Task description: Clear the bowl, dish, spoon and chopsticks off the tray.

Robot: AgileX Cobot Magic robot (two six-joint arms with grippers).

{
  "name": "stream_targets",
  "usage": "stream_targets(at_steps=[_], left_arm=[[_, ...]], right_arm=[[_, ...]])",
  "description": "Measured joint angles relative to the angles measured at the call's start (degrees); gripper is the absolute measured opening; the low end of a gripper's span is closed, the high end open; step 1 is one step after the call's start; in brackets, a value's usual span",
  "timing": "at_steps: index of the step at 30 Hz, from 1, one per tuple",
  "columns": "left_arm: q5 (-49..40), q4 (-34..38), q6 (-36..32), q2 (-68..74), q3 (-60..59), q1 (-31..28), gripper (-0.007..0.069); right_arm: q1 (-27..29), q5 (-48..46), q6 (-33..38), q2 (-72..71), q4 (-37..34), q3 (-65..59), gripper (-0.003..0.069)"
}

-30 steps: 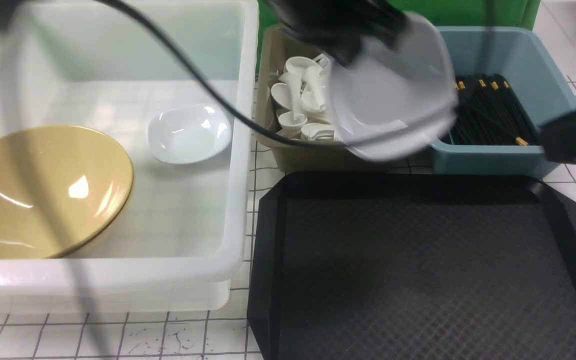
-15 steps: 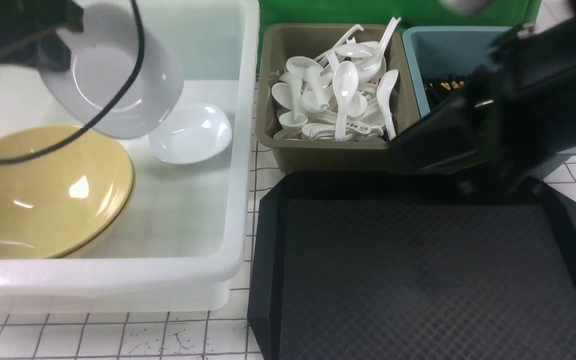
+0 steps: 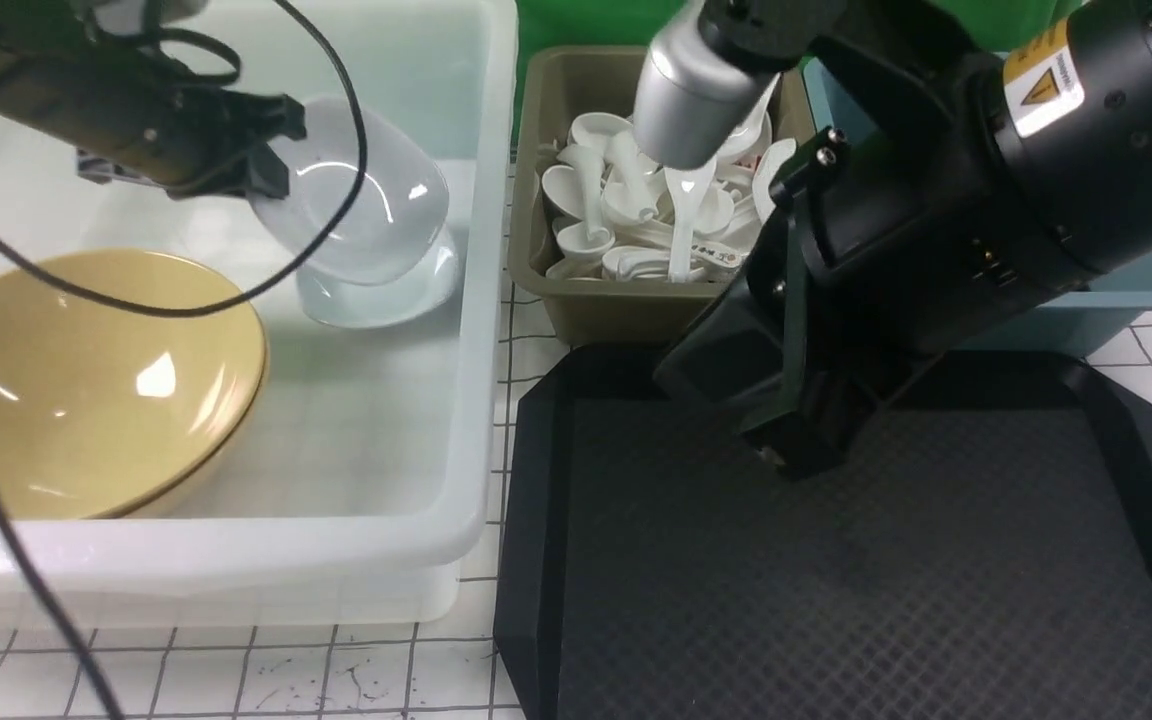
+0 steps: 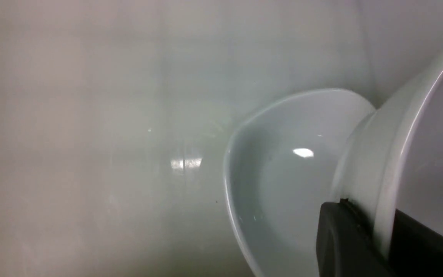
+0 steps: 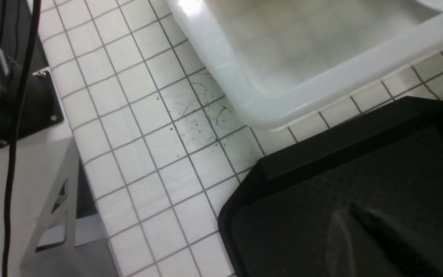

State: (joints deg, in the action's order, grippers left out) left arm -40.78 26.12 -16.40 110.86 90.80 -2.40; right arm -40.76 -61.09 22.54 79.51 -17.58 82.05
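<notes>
At your far left the bowl (image 3: 86, 380) lies in the white tub (image 3: 481, 300). Next to it your left fingers (image 3: 281, 150) are clenched on the rim of the dish (image 3: 361, 205), tilted steeply just over a second white dish (image 3: 381, 295) on the tub's floor. The olive tub (image 3: 616, 312) holds spoons (image 3: 586, 190). Your right fingers (image 3: 798, 448) hang over the tray (image 3: 836, 600) on the desk (image 3: 336, 670); whether they're parted, I can't tell.

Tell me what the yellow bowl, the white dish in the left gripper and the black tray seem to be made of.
The bowl: glossy mustard with sharp light glints, so glazed ceramic or melamine; the look leaves it open. The dish in the left gripper: glossy white, same doubt. The tray: matte black, diamond-textured, likely moulded plastic.
</notes>
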Motion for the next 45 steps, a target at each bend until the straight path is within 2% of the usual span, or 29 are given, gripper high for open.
stream_targets(at_steps=[8,12,15,21,23,25,29,32,34,35,37,39,41,45], left_arm=[[-1.35,2.1,-1.71,8.13,5.84,0.0,0.0009],[-2.7,2.24,-2.92,9.17,6.23,0.0,0.0059],[-3.55,2.24,-4.53,9.24,6.42,0.0,0.0146],[-10.31,-0.42,-6.24,8.95,8.69,0.0,0.0399],[-15.15,-2.39,-6.18,8.23,11.28,0.0,0.0451],[-20.84,-4.97,-5.06,6.62,14.66,0.0,0.047],[-27.05,-7.69,-1.5,0.33,18.11,0.0,0.0434],[-29.15,-8.16,-0.94,-6.66,17.29,0.27,0.034],[-29.41,-8.61,-0.88,-11.94,14.69,1.12,0.0246],[-29.41,-8.7,-0.88,-13.03,13.94,1.24,0.0237],[-28.89,-9.42,-1.33,-20.47,7.43,3.12,0.0117],[-28.2,-9.57,-1.66,-24.02,3.55,4.07,0.0057],[-26.6,-9.62,-1.86,-30.22,-3.99,5.38,0.0012],[-22.7,-9.62,-1.92,-39.44,-16.66,5.96,-0.0006]], right_arm=[[0.0,-0.02,-0.42,0.0,4.26,0.0,0.0048],[0.0,0.15,-0.42,0.0,4.88,0.0,0.0048],[0.0,0.42,-0.42,0.0,4.95,0.0,0.0048],[0.0,-0.27,-0.87,0.0,6.67,0.0,0.0048],[0.0,-1.53,-2.45,0.0,9.22,0.0,0.0048],[0.0,-3.31,-4.9,0.0,12.67,0.0,0.0048],[0.0,-6.35,-8.17,-0.46,16.95,0.0,0.0048],[0.0,-6.71,-9.19,-2.41,17.58,0.0,0.0048],[0.0,-6.23,-9.26,-4.37,17.58,-0.16,0.0048],[0.0,-5.88,-9.26,-4.92,17.58,-0.49,0.0048],[0.0,-1.6,-9.38,-9.18,17.58,-3.31,0.0048],[0.0,1.42,-9.51,-11.68,17.58,-6.07,0.0048],[0.0,6.54,-10.46,-15.56,17.58,-10.0,0.0048],[0.0,14.12,-11.16,-20.89,17.58,-16.52,0.0048]])
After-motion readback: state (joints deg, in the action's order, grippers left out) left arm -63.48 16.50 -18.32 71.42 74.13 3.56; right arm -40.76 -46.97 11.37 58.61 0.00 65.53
